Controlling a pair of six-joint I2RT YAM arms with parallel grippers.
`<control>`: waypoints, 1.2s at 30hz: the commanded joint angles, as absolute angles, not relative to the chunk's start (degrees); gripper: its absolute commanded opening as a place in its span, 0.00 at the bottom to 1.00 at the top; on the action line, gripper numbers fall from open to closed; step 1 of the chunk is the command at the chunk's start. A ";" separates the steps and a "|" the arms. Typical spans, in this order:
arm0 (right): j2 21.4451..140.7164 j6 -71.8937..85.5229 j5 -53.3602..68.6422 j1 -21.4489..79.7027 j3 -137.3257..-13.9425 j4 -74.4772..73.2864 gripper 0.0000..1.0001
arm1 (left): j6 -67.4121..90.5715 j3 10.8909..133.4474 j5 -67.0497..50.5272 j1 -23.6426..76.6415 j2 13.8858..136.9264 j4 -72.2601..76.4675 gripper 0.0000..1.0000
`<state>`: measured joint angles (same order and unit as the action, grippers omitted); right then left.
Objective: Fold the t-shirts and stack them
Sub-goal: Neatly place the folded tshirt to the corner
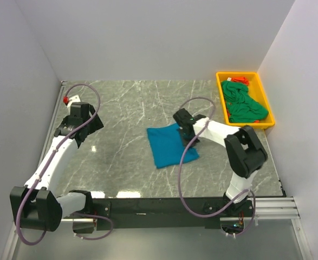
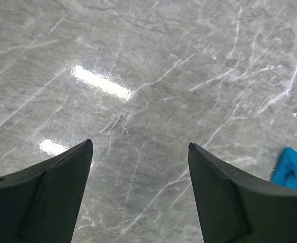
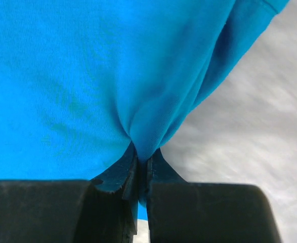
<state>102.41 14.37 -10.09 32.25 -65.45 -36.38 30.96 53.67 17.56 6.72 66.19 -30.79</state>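
Observation:
A folded teal-blue t-shirt (image 1: pixel 169 145) lies on the marble table's middle, and its cloth (image 3: pixel 87 76) fills the right wrist view. My right gripper (image 1: pixel 189 136) is at its right edge, shut on a pinch of the blue cloth (image 3: pixel 143 152). A bright green t-shirt (image 1: pixel 244 104) lies bunched in the yellow bin, with a small red-orange piece (image 1: pixel 241 80) at the bin's far end. My left gripper (image 1: pixel 88 125) hangs open over bare marble at the far left (image 2: pixel 140 162). A corner of the blue shirt (image 2: pixel 292 169) shows at that view's right edge.
The yellow plastic bin (image 1: pixel 221 92) stands at the table's back right, against the wall. A small red fitting (image 1: pixel 67 99) sits on my left wrist's mount. White walls close in the table on three sides.

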 commanded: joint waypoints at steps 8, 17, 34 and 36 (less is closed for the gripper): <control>95.88 10.55 -36.63 24.88 -58.01 -47.27 0.00 | 30.94 52.91 13.80 5.54 62.05 -29.44 0.82; 98.34 11.78 -50.34 16.53 -55.90 -47.47 0.00 | 31.03 53.00 12.92 5.54 61.43 -29.71 0.82; 104.94 21.43 -68.73 -1.22 -59.58 -54.39 0.45 | 31.03 53.96 12.48 5.54 65.39 -31.03 0.82; 105.55 26.61 -69.43 -2.20 -62.48 -59.14 0.57 | 31.03 54.05 12.13 5.54 65.57 -31.20 0.83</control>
